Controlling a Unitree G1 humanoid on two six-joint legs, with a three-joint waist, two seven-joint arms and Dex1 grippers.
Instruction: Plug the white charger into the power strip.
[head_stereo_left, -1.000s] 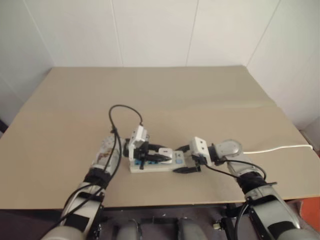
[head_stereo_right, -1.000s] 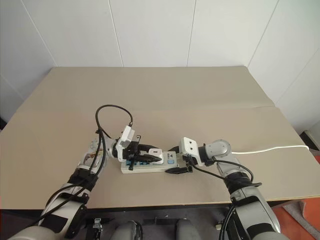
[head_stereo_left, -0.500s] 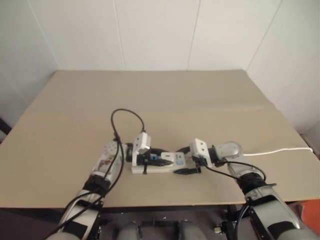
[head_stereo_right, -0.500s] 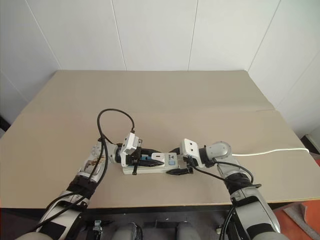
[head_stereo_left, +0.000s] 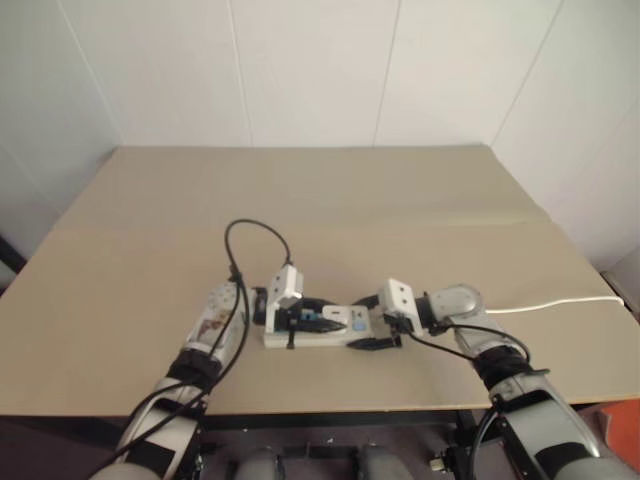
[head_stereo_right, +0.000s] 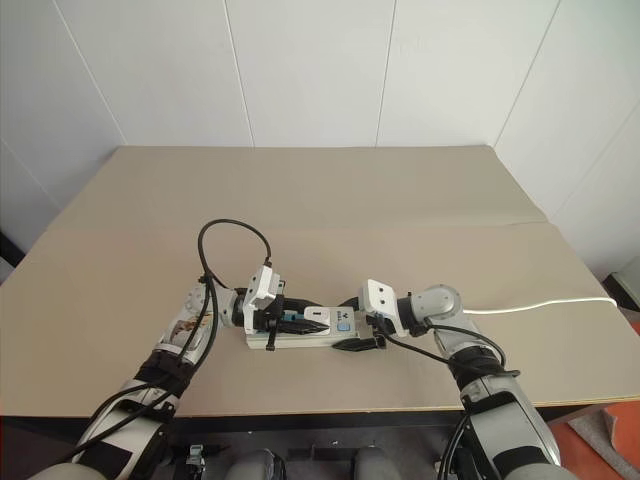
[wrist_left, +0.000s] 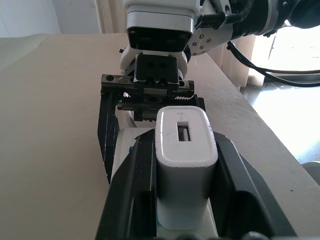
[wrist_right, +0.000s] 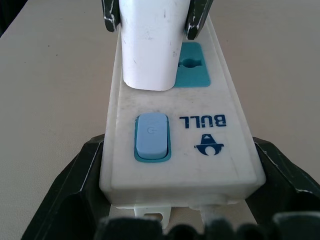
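The white power strip (head_stereo_right: 290, 340) lies on the table near its front edge. On it stands the white charger (head_stereo_right: 316, 316), its base down on the blue socket face (wrist_right: 192, 72) nearest the blue switch (wrist_right: 151, 136). My left gripper (head_stereo_right: 305, 318) reaches in from the left, level, shut on the charger (wrist_left: 182, 165), with one black finger (wrist_left: 137, 180) on each side. From the right, my right gripper (head_stereo_right: 350, 320) is shut on the switch end of the strip (wrist_right: 200, 150), a finger (wrist_right: 82, 180) against each long side.
The strip's thin white cord (head_stereo_left: 560, 301) runs off to the right across the tan table (head_stereo_left: 400, 200). A black cable loop (head_stereo_left: 255, 235) arches above my left forearm. White walls close in behind the table and on its right.
My left gripper has tipped flatter over the strip, with the charger still between its fingers. The right gripper has kept still on the strip's end.
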